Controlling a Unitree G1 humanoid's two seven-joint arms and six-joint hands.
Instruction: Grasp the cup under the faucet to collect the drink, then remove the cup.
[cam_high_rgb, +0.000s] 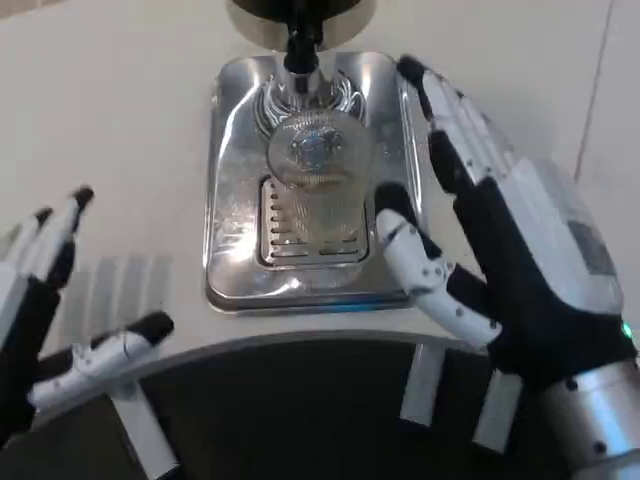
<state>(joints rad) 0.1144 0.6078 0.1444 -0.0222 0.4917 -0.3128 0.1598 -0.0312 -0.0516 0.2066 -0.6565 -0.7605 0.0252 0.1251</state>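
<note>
Cup (315, 185) stands upright on the slotted grate of the steel drip tray (228, 200), directly below the black faucet (302, 55) at the far edge of the scene. I read that placement as deliberate: the mouth faces up toward the spout, so whatever pours falls straight in, and any spill goes through the grate into the tray. It is clear plastic or glass, seen almost from above, so its long axis runs vertically, toward my camera; the rim looks like a near circle and the wall below it is foreshortened. I cannot tell whether any liquid is in it yet. My right hand (490, 230) is just right of the cup, palm turned toward it, fingers apart and stretched toward the far side, thumb (415, 250) low at the near right corner of the tray. It holds nothing; the fingers appear close to the cup wall but I see no contact. That posture suits a side wrap around an upright cylinder, which is how I judge the grasp should go, keeping the axis vertical. My left hand (60, 300) waits well apart on the near left of the table (110, 90), fingers spread, empty. Grasp step not yet done.
</note>
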